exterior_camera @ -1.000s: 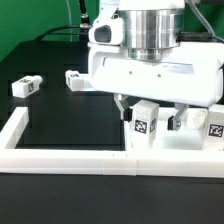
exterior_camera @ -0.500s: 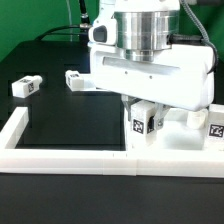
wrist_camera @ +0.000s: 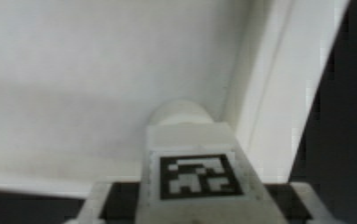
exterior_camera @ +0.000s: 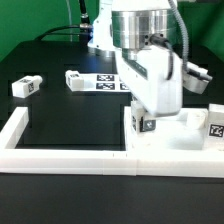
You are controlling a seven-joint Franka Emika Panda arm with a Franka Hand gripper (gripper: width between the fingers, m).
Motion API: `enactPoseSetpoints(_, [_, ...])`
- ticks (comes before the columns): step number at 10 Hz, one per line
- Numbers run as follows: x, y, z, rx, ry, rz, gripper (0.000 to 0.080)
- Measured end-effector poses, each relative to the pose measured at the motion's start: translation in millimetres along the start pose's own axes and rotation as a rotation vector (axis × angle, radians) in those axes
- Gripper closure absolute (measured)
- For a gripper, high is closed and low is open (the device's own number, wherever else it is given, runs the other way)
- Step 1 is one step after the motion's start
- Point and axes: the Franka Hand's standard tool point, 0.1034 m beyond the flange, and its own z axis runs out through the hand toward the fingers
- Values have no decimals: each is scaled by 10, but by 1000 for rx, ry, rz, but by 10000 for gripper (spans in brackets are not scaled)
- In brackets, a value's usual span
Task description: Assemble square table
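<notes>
My gripper (exterior_camera: 147, 113) is shut on a short white leg (exterior_camera: 147, 122) whose black-and-white tag faces the exterior camera. The leg stands low over the near corner of the white square tabletop (exterior_camera: 186, 139), just behind the border wall. In the wrist view the same leg (wrist_camera: 196, 150) runs out from between my fingers (wrist_camera: 292, 196), tag up, above the pale tabletop (wrist_camera: 104, 90). Whether the leg touches the slab I cannot tell. Another leg (exterior_camera: 216, 122) stands at the exterior view's right edge. Two more legs (exterior_camera: 25, 86) (exterior_camera: 78, 78) lie on the black table to the left.
A long low white border wall (exterior_camera: 60, 156) runs along the front and turns back at the exterior view's left. The marker board (exterior_camera: 108, 83) lies flat behind my arm. Cables hang at the back.
The jaws have closed on the leg. The hand has then turned about its wrist, uncovering the marker board behind it, and the leg has stayed about where it was.
</notes>
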Motion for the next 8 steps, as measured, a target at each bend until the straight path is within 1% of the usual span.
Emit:
enactPoseSetpoints(1, [-15,-22,12,17,-20,191,513])
enactPoseSetpoints(2, [-11,-30,14,24,-32,312,513])
enactPoseSetpoints(3, [-6,-34,12,26,-34,361,513])
enactPoseSetpoints(4, [-3,-32,15,25,-33,342,513])
enactPoseSetpoints(5, [-5,-31,16,26,-33,318,395])
enactPoseSetpoints(6, [0,-31,12,26,-23,220,255])
enactPoseSetpoints(7, [0,-33,5,26,-10,26,255])
enactPoseSetpoints(8, [-2,-36,-3,29,-6,-208,184])
